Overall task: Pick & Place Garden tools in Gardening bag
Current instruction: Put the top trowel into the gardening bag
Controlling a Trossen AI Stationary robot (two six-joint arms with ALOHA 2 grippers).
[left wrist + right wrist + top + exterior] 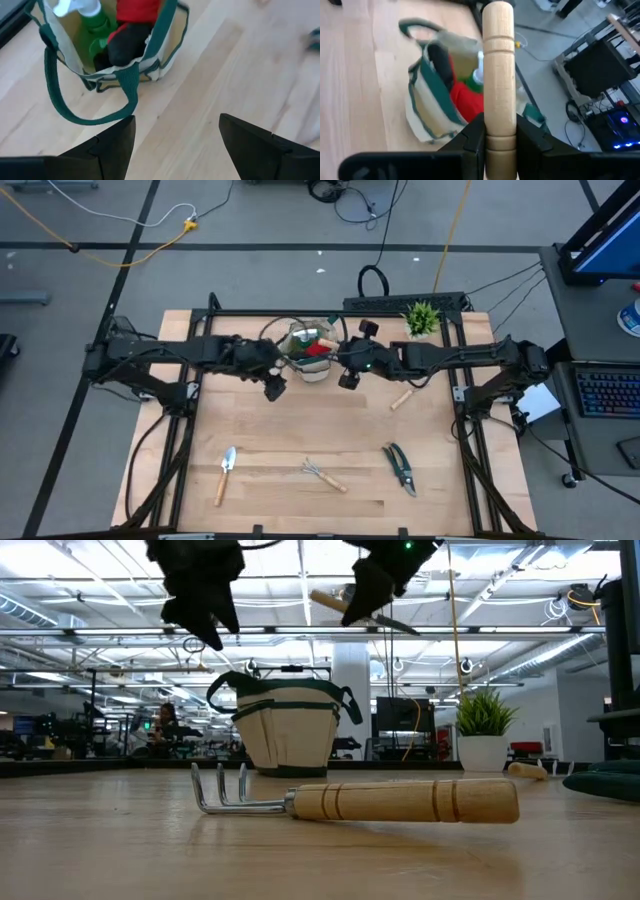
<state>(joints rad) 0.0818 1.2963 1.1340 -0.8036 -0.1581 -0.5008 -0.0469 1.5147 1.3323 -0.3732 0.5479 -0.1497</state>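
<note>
- Right wrist view shows the right pincer [500, 137] closed on a wooden handle [498, 75]; both fingers press its sides, and the handle stands out ahead of them. The metal end is not visible here.
- In the low view this tool is held high above the bench, its pale handle sticking out to one side of the pincer, near the bag.
- The left pincer [177, 145] is open and holds nothing; its two dark fingers stand wide apart over bare wood, just beside the gardening bag [165, 55].
- The gardening bag [308, 350] stands at the far middle of the bench [300, 430], between the two pincers. Inside it I see the green spray bottle [97, 22] and the red-black glove [131, 25].
- Nearer the front edge lie a trowel [226, 473], the rake [323, 474] and the pruning shears [401, 468], well apart from each other. Another wooden handle [401, 399] lies under the right arm.
- A small potted plant [422, 318] stands at the far right corner; it is not part of the task.
- My judgement: the step in hand is carrying the held tool to the bag. The next move calls for bringing it over the mouth, which is already partly filled, lowering it, then opening the fingers. The loose green loop handles [90, 115] could catch the tool.
</note>
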